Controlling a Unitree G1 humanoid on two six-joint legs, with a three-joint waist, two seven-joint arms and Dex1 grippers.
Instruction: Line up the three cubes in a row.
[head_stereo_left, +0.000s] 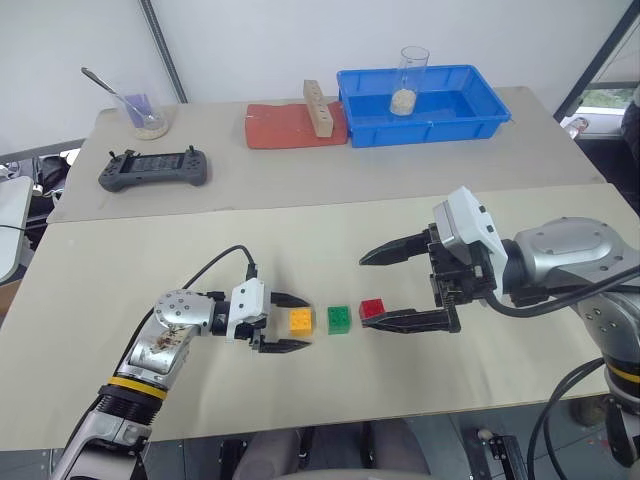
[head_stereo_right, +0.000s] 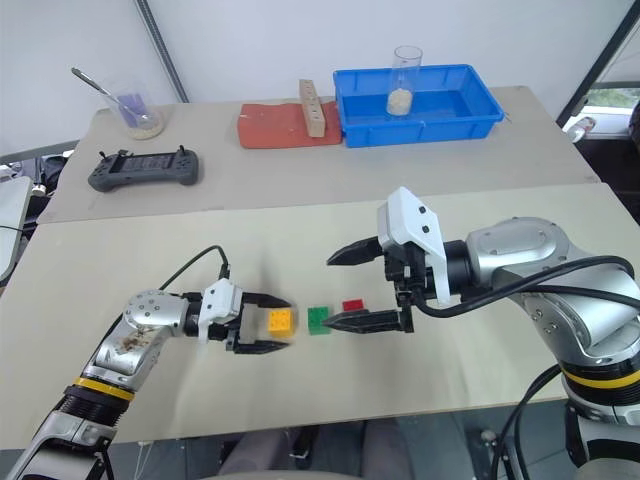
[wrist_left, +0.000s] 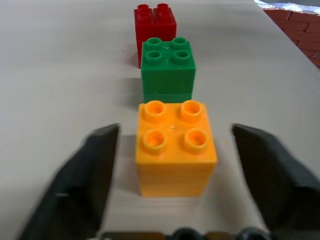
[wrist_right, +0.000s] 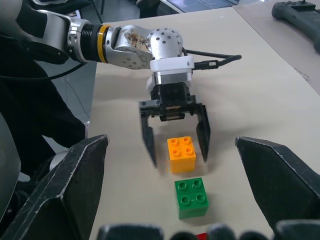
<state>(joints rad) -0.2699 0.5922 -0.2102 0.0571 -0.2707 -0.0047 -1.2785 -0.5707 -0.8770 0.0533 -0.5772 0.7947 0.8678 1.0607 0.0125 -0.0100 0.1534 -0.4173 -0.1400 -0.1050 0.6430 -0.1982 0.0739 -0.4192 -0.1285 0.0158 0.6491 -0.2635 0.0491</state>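
Three cubes already sit in a row near the table's front edge: orange-yellow cube between the left gripper's spread fingers, green cube, then red cube beside the wide-open right gripper. Best to withdraw straight back, brushing nothing.

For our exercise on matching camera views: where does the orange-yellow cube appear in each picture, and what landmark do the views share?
Left eye view: orange-yellow cube low, left of centre, between the open left gripper fingers.
Right eye view: low, left of centre.
Left wrist view: centre foreground.
Right wrist view: centre.
Shared landmark: the green cube next to it.
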